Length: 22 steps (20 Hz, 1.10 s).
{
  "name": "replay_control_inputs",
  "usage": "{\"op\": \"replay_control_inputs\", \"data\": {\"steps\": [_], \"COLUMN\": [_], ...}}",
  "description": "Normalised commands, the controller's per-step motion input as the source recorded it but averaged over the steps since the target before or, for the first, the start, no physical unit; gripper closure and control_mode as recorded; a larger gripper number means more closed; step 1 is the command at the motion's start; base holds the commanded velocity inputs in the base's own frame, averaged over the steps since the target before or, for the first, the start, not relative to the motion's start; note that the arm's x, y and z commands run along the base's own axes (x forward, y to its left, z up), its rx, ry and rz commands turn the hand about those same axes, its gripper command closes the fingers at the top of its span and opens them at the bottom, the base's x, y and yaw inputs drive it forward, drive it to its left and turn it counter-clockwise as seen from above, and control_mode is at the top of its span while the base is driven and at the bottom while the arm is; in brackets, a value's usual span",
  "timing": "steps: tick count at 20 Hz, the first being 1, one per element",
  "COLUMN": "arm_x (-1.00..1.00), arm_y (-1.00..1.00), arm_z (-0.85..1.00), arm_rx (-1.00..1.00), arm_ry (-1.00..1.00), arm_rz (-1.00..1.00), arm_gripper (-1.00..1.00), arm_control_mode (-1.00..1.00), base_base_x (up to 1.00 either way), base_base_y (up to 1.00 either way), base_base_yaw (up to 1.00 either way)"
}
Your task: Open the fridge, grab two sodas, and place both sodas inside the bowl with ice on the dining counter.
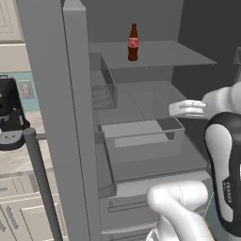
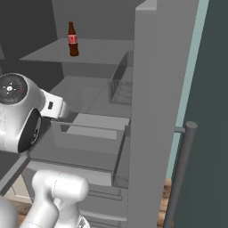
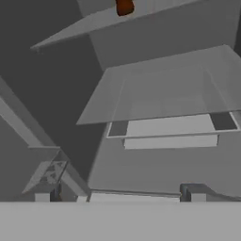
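Note:
The fridge (image 1: 52,117) stands open, its doors swung wide at the left of the left base view and the right of the right base view (image 2: 156,111). One soda (image 1: 133,43), a dark cola bottle with a red label, stands upright on the upper shelf (image 2: 72,39); its base shows at the top of the hand view (image 3: 124,6). My gripper (image 1: 173,109) is open and holds nothing. It is in front of the fridge shelves, well below the soda and to its right. Its fingertips (image 3: 47,194) stand far apart. The bowl with ice and the dining counter are out of view.
A clear drawer (image 1: 141,136) sits below the gripper, with a glass shelf (image 3: 164,89) above it. The door's long bar handle (image 1: 42,183) rises at lower left, the other door's handle (image 2: 180,178) at lower right. A black coffee machine (image 1: 9,117) stands on the wall counter.

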Motion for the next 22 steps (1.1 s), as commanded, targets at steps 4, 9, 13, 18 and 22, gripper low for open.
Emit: {"op": "replay_control_inputs", "data": {"steps": [4, 9, 13, 18, 22], "arm_x": [0.44, 0.5, 0.51, 0.39, 0.37], "arm_y": [0.23, 0.06, 0.04, 0.08, 0.0], "arm_z": [0.37, 0.39, 0.49, 0.59, 0.47], "arm_rx": [0.04, 0.0, 0.0, 0.0, 0.0], "arm_ry": [-0.17, -0.2, -0.16, -0.11, -0.11], "arm_rz": [-0.07, -0.07, -0.08, -0.02, 0.0], "arm_gripper": [-1.0, -1.0, -1.0, -1.0, -1.0], "arm_control_mode": [-1.0, -1.0, -1.0, -1.0, -1.0], "base_base_x": [0.0, 0.0, 0.0, 0.0, 0.0], "base_base_y": [0.0, 0.0, 0.0, 0.0, 0.0], "base_base_yaw": [0.0, 0.0, 0.0, 0.0, 0.0]}}
